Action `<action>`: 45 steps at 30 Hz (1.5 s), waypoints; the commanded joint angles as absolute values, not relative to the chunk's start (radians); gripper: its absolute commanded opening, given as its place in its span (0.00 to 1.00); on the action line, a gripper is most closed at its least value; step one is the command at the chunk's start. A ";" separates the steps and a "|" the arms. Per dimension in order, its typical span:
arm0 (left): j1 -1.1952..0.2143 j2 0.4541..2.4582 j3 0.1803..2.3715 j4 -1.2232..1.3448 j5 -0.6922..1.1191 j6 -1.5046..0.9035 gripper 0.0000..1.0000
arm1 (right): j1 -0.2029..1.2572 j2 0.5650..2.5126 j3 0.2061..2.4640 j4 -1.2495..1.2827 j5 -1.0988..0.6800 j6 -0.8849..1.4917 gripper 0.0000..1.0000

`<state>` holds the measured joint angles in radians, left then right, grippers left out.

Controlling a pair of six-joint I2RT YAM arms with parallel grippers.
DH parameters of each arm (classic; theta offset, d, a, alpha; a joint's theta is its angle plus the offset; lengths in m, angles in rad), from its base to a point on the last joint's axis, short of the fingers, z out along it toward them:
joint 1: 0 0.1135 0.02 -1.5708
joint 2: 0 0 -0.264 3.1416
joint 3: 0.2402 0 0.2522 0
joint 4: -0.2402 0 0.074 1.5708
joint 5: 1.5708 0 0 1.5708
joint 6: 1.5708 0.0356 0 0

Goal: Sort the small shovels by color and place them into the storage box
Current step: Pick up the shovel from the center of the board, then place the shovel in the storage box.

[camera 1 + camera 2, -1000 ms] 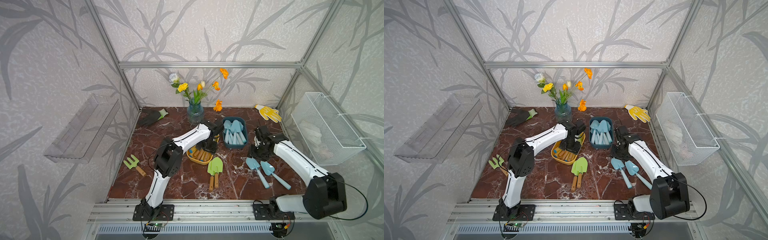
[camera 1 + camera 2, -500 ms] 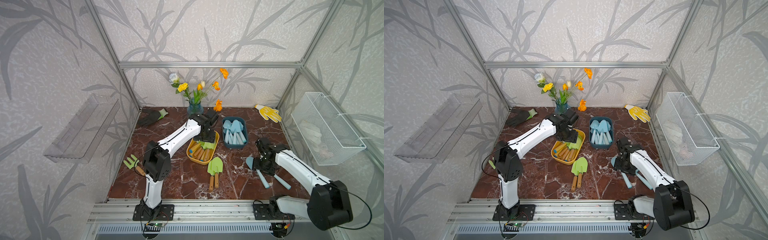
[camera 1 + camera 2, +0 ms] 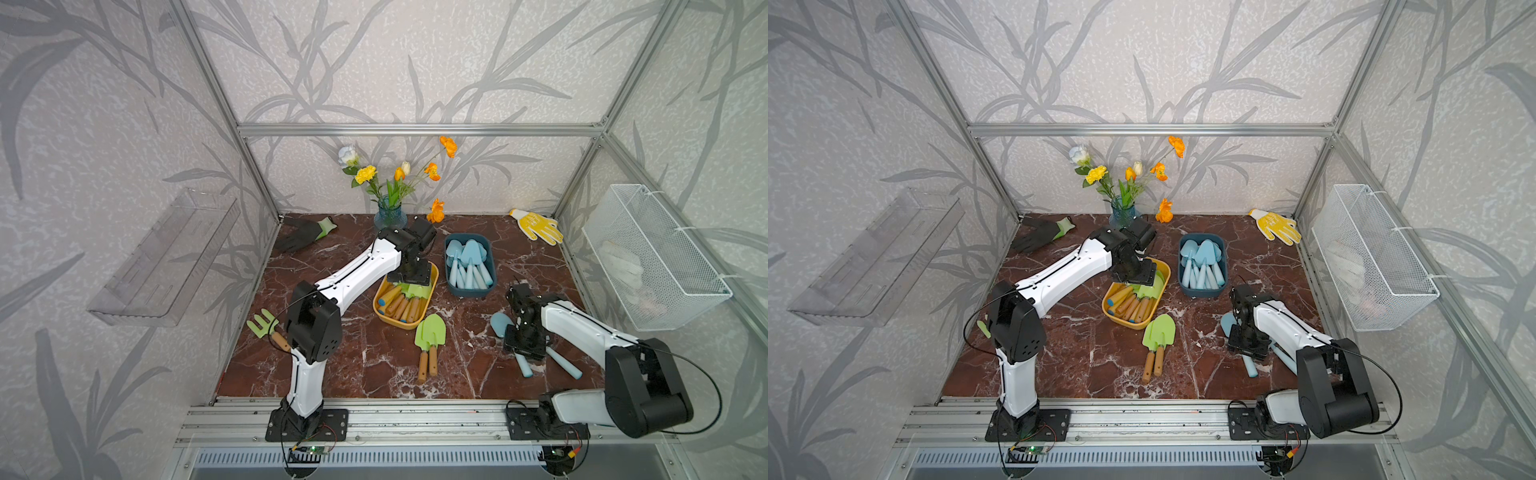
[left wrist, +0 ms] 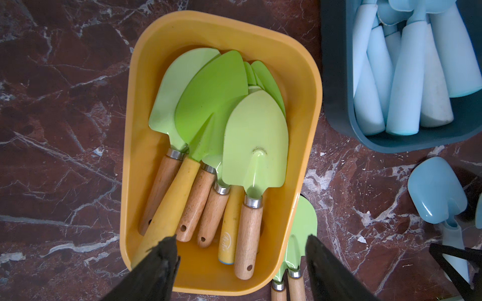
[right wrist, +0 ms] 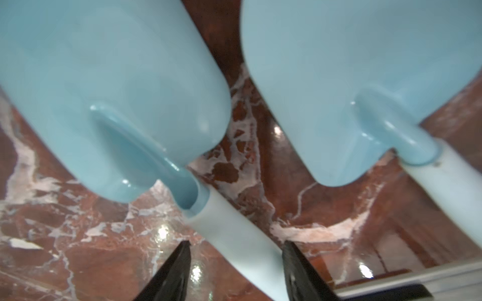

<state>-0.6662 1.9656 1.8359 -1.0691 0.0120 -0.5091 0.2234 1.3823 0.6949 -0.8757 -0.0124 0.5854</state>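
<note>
Shovels in pale blue fall to the right arm. The right end effector [image 5: 236, 246] sits low over the bench [image 5: 65, 247], its fingers spread astride the handle of one pale blue shovel [image 5: 117, 86] just behind the blade. A little gap shows at each finger, so nothing is pinched yet.

To do this well, centre the handle between the fingers and close squarely. Lift straight up, since a second pale blue shovel [image 5: 352, 65] lies just beside it and could be dragged.

Beyond this end effector, toward the back wall, the dark blue box [image 3: 468, 293] already holds matching shovels. Lay this one in parallel with them.

The left end effector [image 4: 240, 239] hangs spread and empty over the yellow box [image 4: 311, 130] of green shovels. Two green shovels [image 3: 431, 332] lie on the bench just outside that box.
</note>
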 commanded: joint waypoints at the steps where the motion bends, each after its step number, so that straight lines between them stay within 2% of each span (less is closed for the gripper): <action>1: -0.667 1.970 1.822 -1.083 0.014 -0.520 0.77 | 0.224 1.403 0.668 -0.810 -0.084 0.565 0.49; 3: -0.667 1.971 1.822 -1.085 0.011 -0.519 0.78 | 0.225 1.405 0.666 -0.797 -0.094 0.573 0.44; 7: -0.663 1.975 1.827 -1.089 0.009 -0.517 0.77 | 0.229 1.400 0.676 -0.794 -0.091 0.591 0.26; 9: -0.663 1.977 1.831 -1.091 0.006 -0.517 0.77 | 0.229 1.384 0.692 -0.811 -0.075 0.599 0.22; 16: -0.649 1.976 1.825 -1.089 0.006 -0.520 0.77 | 0.229 1.290 0.867 -0.942 0.052 0.604 0.21; 21: -0.637 1.961 1.800 -1.082 0.006 -0.523 0.78 | 0.230 1.325 1.053 -0.919 0.006 0.555 0.21; 35: -0.610 1.800 1.587 -1.070 -0.075 -0.518 0.78 | 0.301 1.864 1.644 -0.881 -0.089 0.497 0.22; 45: -0.612 1.713 1.449 -1.052 0.037 -0.458 0.78 | 0.307 2.111 1.782 -0.869 -0.157 0.527 0.23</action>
<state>-0.6121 1.7428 1.4864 -1.0477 -0.0097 -0.4953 0.3065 2.0853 1.7500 -0.8627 -0.1360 0.5228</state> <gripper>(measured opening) 0.777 0.249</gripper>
